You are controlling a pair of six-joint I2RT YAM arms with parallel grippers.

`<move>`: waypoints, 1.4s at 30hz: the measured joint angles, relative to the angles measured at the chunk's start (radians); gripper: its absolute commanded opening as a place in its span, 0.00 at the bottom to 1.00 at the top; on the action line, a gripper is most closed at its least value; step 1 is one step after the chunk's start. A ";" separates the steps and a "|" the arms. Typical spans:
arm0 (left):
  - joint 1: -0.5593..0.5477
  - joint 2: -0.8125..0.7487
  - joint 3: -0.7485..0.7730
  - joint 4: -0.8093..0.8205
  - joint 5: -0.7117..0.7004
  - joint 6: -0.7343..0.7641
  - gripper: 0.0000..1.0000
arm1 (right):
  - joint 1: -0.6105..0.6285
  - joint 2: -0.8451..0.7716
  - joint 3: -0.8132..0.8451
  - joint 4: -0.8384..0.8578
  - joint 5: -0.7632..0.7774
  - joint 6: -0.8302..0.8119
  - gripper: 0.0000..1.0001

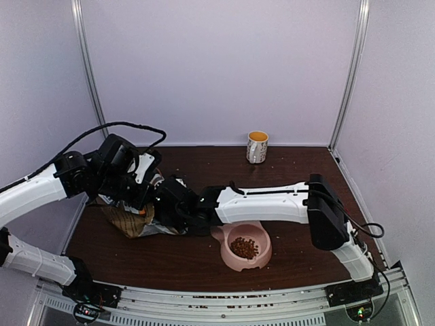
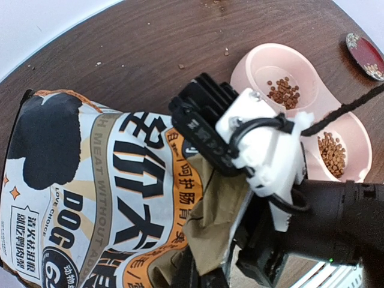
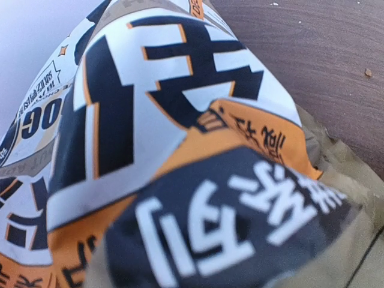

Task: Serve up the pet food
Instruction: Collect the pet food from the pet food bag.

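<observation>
Pet food [image 2: 283, 91]: small round reddish-brown pellets in both wells of the pink double bowl [image 2: 249, 60]. Left of the bowl, the bag [image 2: 90, 198] reads "DOG" and "LOVE CHOICE"; left tool [image 2: 201, 273] pressed together on its folded paper edge, right tool [image 2: 187, 117] against it, grip indeterminable. Open bench [image 1: 204, 166] runs from the bowl back to the mug [image 1: 257, 147].

Reddish-brown kibble [image 2: 283, 92] lies in both pink bowl [image 2: 258, 55] wells.
</observation>
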 measured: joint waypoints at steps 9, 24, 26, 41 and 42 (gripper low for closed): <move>0.010 -0.010 -0.009 -0.003 -0.003 0.003 0.00 | 0.002 0.075 0.094 -0.022 0.007 -0.058 0.00; 0.007 -0.010 -0.015 -0.016 -0.003 0.003 0.00 | -0.050 -0.036 -0.180 0.259 -0.339 0.029 0.00; 0.007 -0.010 -0.016 -0.017 -0.003 0.003 0.00 | -0.057 -0.038 -0.202 0.302 -0.372 0.062 0.00; 0.005 -0.019 -0.024 -0.016 -0.009 0.002 0.00 | -0.073 -0.136 -0.437 0.560 -0.498 0.222 0.00; 0.005 -0.024 -0.025 -0.016 -0.011 0.002 0.00 | -0.075 -0.150 -0.459 0.573 -0.500 0.232 0.00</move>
